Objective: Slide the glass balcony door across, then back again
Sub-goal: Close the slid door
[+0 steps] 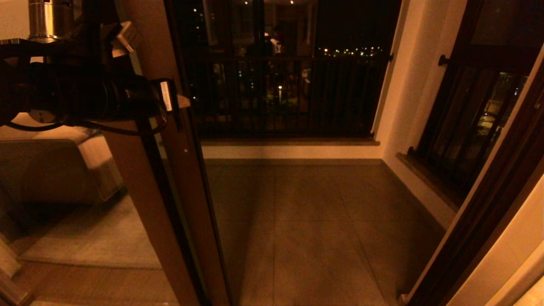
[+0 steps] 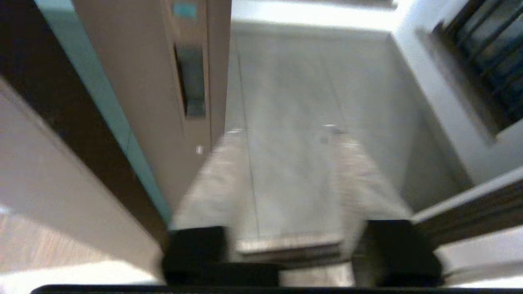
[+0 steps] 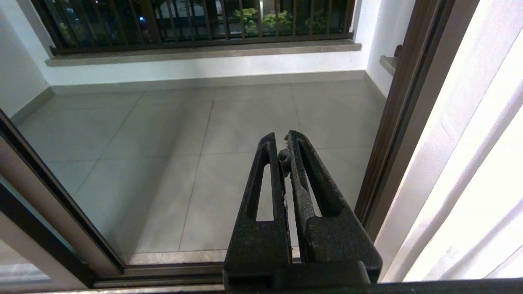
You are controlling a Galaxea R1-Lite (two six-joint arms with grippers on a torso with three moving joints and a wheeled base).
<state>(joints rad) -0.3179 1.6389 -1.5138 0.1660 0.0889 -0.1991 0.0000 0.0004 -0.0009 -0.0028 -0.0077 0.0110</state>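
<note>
Head view: I see the glass balcony door (image 1: 170, 204) slid to the left side of the doorway, its brown upright edge running from top to floor and leaving the tiled balcony floor (image 1: 306, 221) open to view on the right. The dark handle slot (image 2: 191, 81) sits in that upright, as my left wrist view shows, with a small pale dot just below it. My left gripper (image 2: 282, 130) is raised beside the door edge, near the slot but apart from it; its fingers (image 2: 216, 183) show blurred and stand apart with the floor visible between them, holding nothing. In the head view the left arm (image 1: 85, 97) reaches across in front of the door's upper part. My right gripper (image 3: 282, 149) hangs over the threshold, fingers together and empty. Beyond lie the balcony railing (image 1: 289, 97), a barred window (image 1: 467, 127) on the right wall, and a white curtain (image 3: 470, 163) beside the right door frame.
</note>
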